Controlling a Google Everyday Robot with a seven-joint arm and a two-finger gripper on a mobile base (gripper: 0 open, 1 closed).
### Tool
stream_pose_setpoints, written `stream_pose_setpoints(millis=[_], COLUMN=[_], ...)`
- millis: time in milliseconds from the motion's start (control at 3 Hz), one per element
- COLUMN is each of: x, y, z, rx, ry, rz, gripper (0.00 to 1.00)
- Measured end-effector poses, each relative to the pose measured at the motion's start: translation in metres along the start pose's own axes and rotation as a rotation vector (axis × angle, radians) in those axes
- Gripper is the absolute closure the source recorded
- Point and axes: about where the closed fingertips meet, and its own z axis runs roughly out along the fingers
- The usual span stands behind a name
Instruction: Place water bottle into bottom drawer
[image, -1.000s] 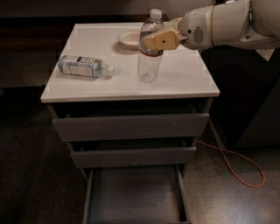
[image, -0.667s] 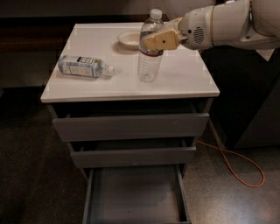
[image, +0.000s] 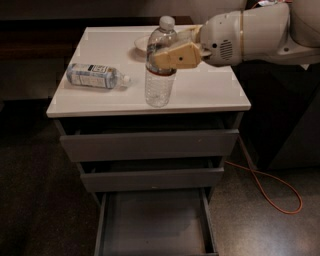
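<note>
The water bottle (image: 160, 82), slim, clear and ribbed with a white cap, stands upright near the front middle of the white cabinet top (image: 210, 92). My gripper (image: 162, 53) reaches in from the right and is shut on the water bottle at its shoulder. One tan finger (image: 177, 56) lies across the bottle's front. I cannot tell whether the bottle's base rests on the top or hangs just above it. The bottom drawer (image: 155, 222) is pulled open below and its grey tray is empty.
A second bottle with a wide white-and-blue label (image: 95, 76) lies on its side at the left of the top. A white dish (image: 142, 44) sits at the back behind the gripper. The two upper drawers (image: 150, 145) are partly open. An orange cable (image: 272, 192) runs over the floor at right.
The gripper and the water bottle have moved together to the left and toward the front edge of the cabinet top. The lying bottle and the drawers have not moved.
</note>
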Motion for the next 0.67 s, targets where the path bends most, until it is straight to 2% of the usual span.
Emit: stream_pose_setpoints(millis=[333, 667], x=[0.018, 0.050], y=[0.051, 0.085], z=[-0.013, -0.021], rx=[-0.100, -0.187], ry=[0.013, 0.068], rz=[-0.016, -0.007], gripper=[1.00, 1.00])
